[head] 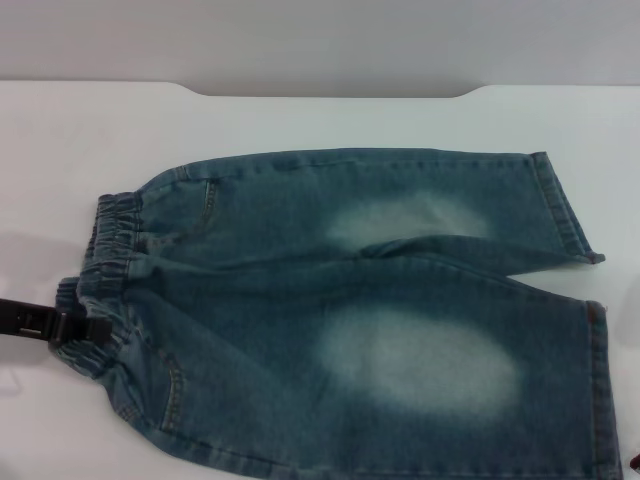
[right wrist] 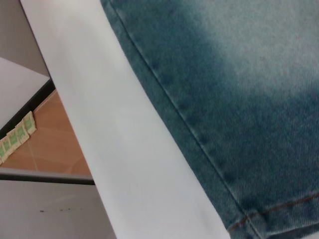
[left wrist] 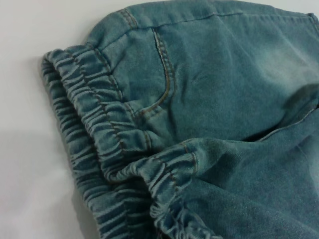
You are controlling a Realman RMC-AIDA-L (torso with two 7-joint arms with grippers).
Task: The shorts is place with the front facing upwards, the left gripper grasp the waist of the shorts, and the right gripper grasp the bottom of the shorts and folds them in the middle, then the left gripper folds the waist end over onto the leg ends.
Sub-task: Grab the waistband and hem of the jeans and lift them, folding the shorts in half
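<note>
One pair of shorts (head: 370,320) lies flat across the white table (head: 60,150), two pale patches up, no readable label. Left claw (head: 70,328), frame's left edge, touches the waist (head: 105,270); grip unclear.

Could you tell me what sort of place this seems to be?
Probably a lab folding station: the shorts lie alone on a plain white table, the left gripper at their waist, and tiled floor shows beyond the table edge.
</note>
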